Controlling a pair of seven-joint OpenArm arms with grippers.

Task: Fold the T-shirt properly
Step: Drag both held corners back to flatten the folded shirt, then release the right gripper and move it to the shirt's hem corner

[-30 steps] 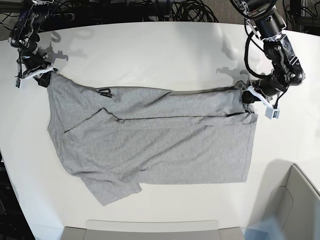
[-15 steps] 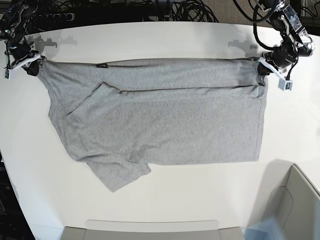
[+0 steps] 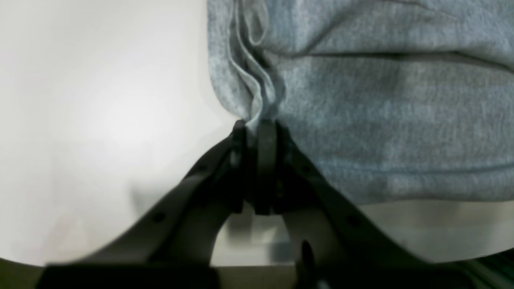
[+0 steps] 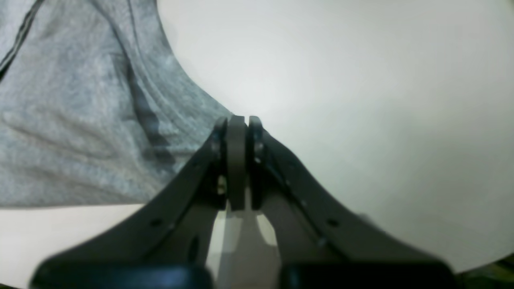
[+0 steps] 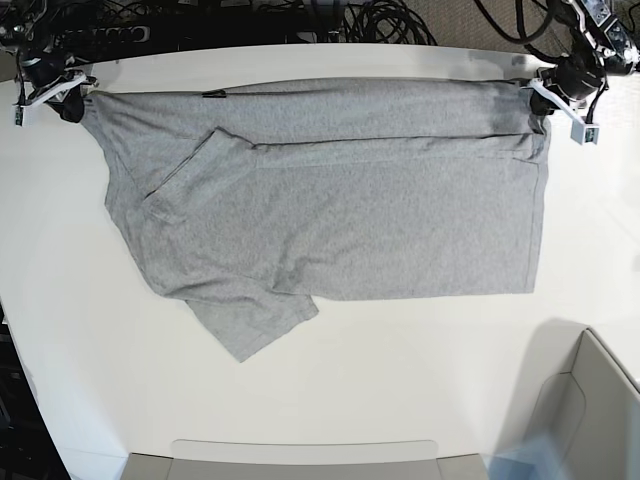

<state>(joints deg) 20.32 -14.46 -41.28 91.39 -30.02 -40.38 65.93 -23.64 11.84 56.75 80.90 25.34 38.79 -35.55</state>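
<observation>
T-shirt (image 5: pixel 330 215) spread flat on white tabletop (image 5: pixel 330 400), far edge stretched taut between both arms. Left claw (image 3: pixel 253 125) pinching bunched hem corner at shirt's far right in base view. Right claw (image 4: pixel 237 119) pressed together on far left corner; one sleeve (image 5: pixel 255 320) juts toward near edge

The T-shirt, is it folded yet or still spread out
Mostly spread: the T-shirt lies flat on the table, only its far edge and one sleeve folded over.

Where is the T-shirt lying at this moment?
In the base view the T-shirt lies spread across the white table, its far corners pinched by both grippers.
</observation>
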